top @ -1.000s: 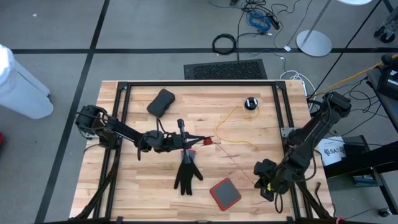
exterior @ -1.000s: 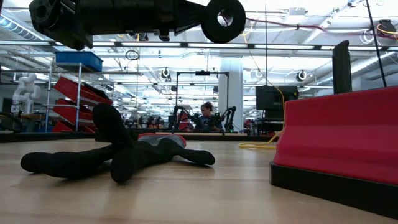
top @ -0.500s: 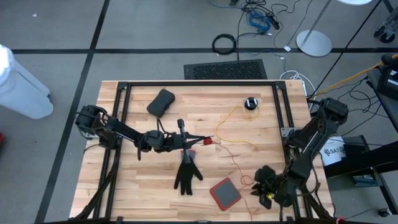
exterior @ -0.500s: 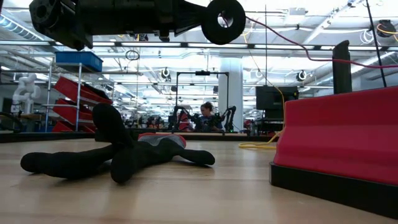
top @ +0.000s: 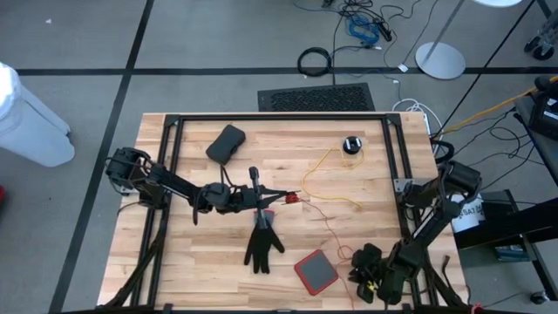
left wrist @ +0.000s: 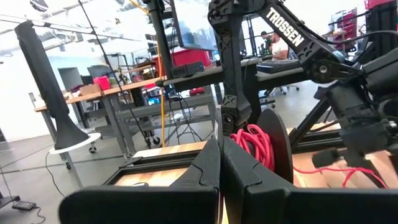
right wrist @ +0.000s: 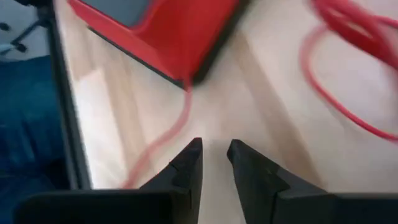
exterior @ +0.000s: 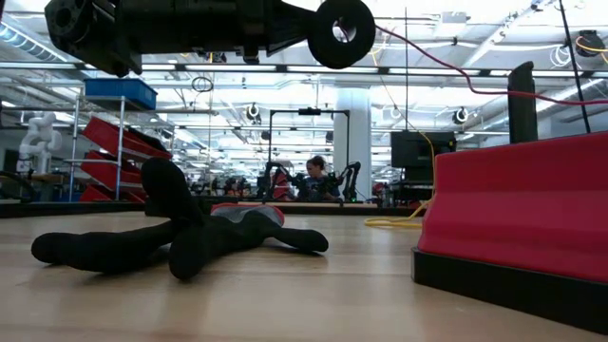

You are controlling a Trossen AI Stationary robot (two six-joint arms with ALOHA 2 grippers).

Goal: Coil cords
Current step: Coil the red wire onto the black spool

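Open wood lies along the bench's (top: 187, 262) left edge and in its near left corner. The middle is crowded by the black glove (top: 261, 241) and the black pouch (top: 226, 143) nearer the far edge. The left gripper (top: 279, 198) sits at mid-bench with its fingers (left wrist: 202, 177) pressed together; just past their tips hangs a red coil (left wrist: 254, 143) against a black disc, though whether they pinch it cannot be told. The yellow cord (top: 324, 161) loops from the black puck (top: 351, 145), near the far right corner, back toward the centre. A thin red cord (top: 330, 228) runs from the small red end piece (top: 292, 199) toward the near right corner. There the right gripper (top: 359, 266) hangs beside the red case (top: 316, 270), its fingers (right wrist: 186, 165) a narrow gap apart with nothing between them. A second ago it was farther from the near edge and the red cord ran straight and taut; now the cord curls slack. The arm seen from the left wrist reads "TROSSEN" (left wrist: 286, 28).
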